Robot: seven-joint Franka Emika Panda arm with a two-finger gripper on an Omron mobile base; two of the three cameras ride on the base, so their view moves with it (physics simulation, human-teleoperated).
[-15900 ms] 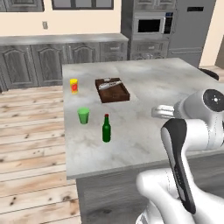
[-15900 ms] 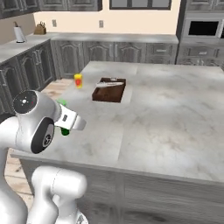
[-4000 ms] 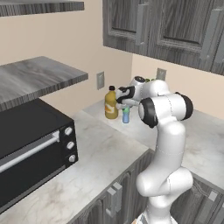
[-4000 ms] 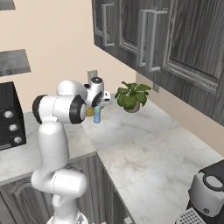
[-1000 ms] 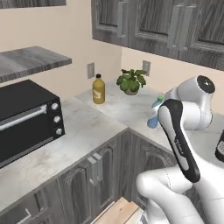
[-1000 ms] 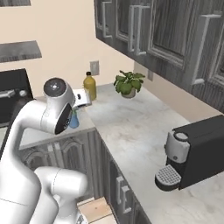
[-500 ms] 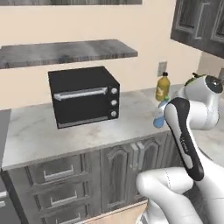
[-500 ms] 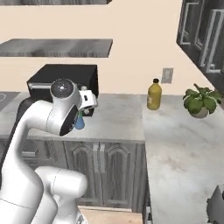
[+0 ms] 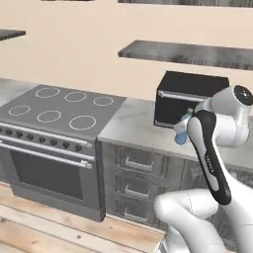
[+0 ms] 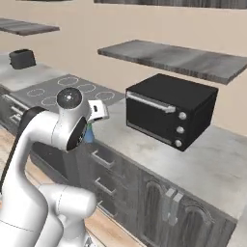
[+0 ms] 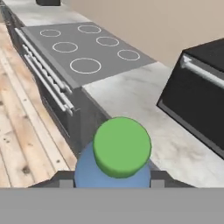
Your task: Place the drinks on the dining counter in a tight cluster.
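Trouble, if it comes, comes from a slip: the pincer (image 11: 113, 183) is clamped on the small blue water bottle (image 11: 114, 168) with the green cap, held in the air off the front edge of the counter (image 9: 143, 129) between the stove (image 9: 54, 116) and the black oven (image 9: 187, 99). One jolt or wide swing and it could clip that oven or drop to the wood floor (image 11: 19, 131). No label or writing readable on bottle or oven.

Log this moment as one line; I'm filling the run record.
phase: carrying | gripper: shut on water bottle | surroundings: stove, toaster oven | dining counter: unseen
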